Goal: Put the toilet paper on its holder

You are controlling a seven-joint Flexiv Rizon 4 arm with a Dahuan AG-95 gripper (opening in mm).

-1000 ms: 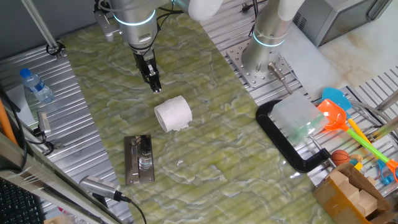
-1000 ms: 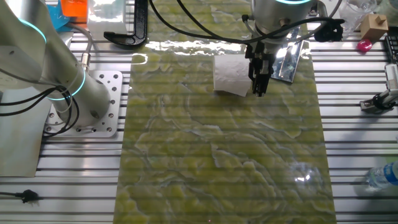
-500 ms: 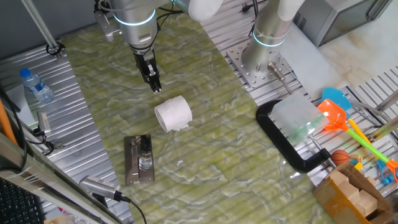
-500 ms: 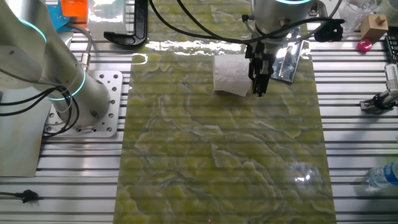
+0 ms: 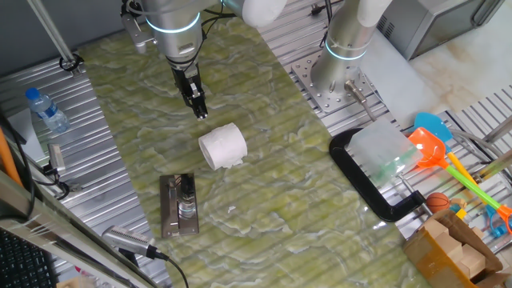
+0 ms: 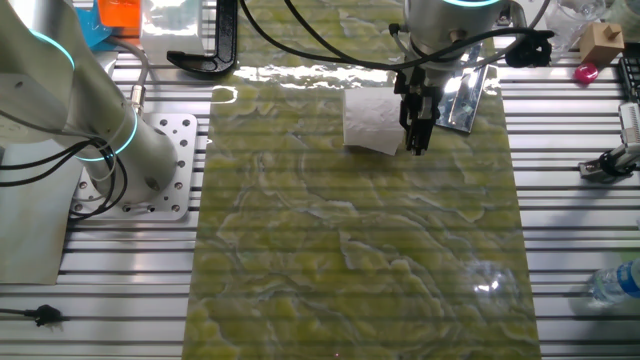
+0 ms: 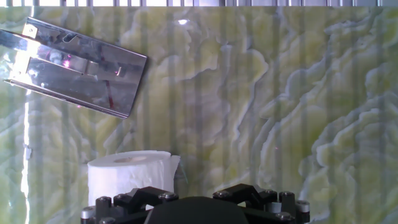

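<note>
We find the toilet paper (image 5: pixel 222 147) lying on its side on the green marbled mat (image 5: pixel 264 160), well clear of the holder (image 5: pixel 178 206), whose shiny base plate sits flat nearer the mat's edge with its short post standing up from the middle. That layout makes sense for the job: the roll rests free with open mat around it, so fingers can come down on it, and the holder's post points straight up, ready to take the hollow core once the roll is turned on end. Our gripper (image 5: pixel 196 104) hangs above the mat just beside the roll, not touching it and carrying nothing; in both fixed views its dark fingers look small, and the gap between them is hard to see, but the gripper is fully open. We read this as a pause ahead of the approach, since the roll is not yet grasped. In the other fixed view the gripper (image 6: pixel 416 125) stands partly in front of the roll (image 6: pixel 370 120) and hides one end of it, and the holder (image 6: pixel 462 97) is half covered by the arm. The hand view cuts the roll (image 7: pixel 129 177) off at the bottom behind the hand's own body, shows no fingertips at all, and crops the plate (image 7: pixel 74 65) at the left edge, its post lost in reflections.
</note>
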